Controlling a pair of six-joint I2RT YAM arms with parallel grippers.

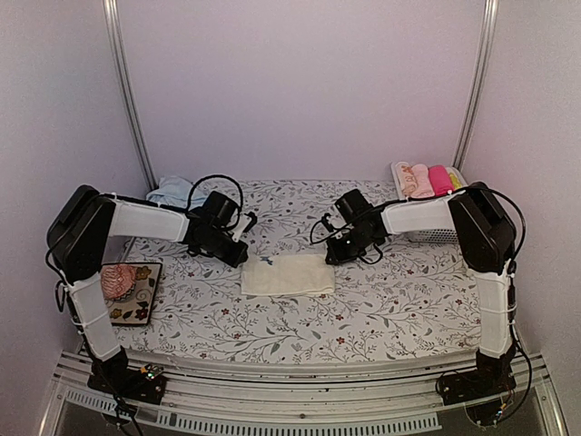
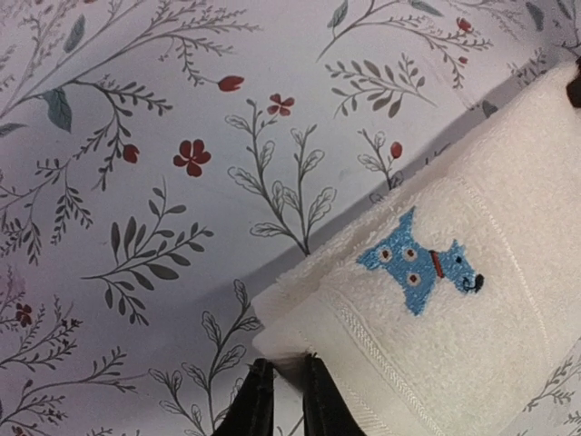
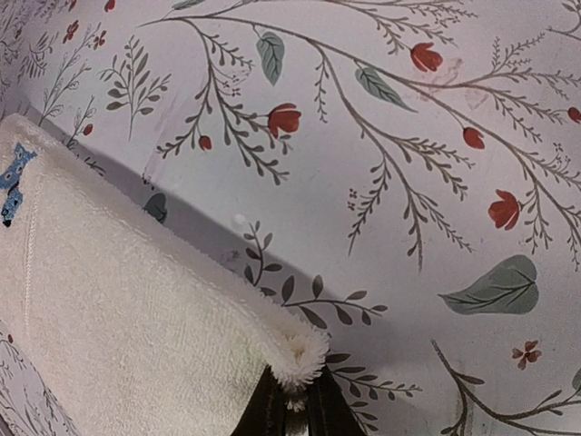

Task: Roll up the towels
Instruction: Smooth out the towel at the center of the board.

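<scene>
Two far corners of the cream towel (image 1: 288,274), lying flat on the bench (image 1: 399,300), are being pinched: left jaws closing on one, right jaws clenched on the other. We note a stitched blue dog (image 2: 419,265) near the left corner.

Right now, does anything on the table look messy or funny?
Only the light blue towel, bunched in a heap at the back left corner. The cream towel lies neat, left gripper closing on one far corner and right gripper pinching the other.
</scene>
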